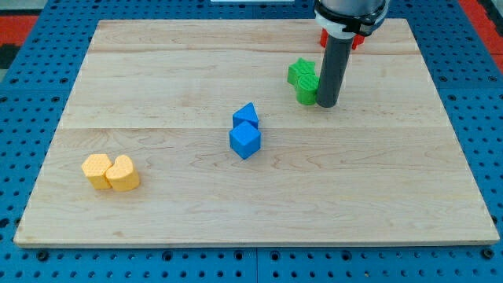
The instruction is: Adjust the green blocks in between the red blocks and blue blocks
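Two green blocks sit together at the view's upper right: a star-like green block (299, 71) and a second green block (306, 89) just below it. My tip (327, 104) rests on the board against the right side of the lower green block. Red blocks (324, 36) show at the view's top right, mostly hidden behind the rod and arm. Two blue blocks lie near the centre: a blue triangular block (246, 116) touching a blue cube (244, 140) below it.
Two yellow blocks lie together at the view's lower left: a yellow hexagon-like block (96, 169) and a yellow heart-like block (123, 174). The wooden board (157, 71) lies on a blue pegboard.
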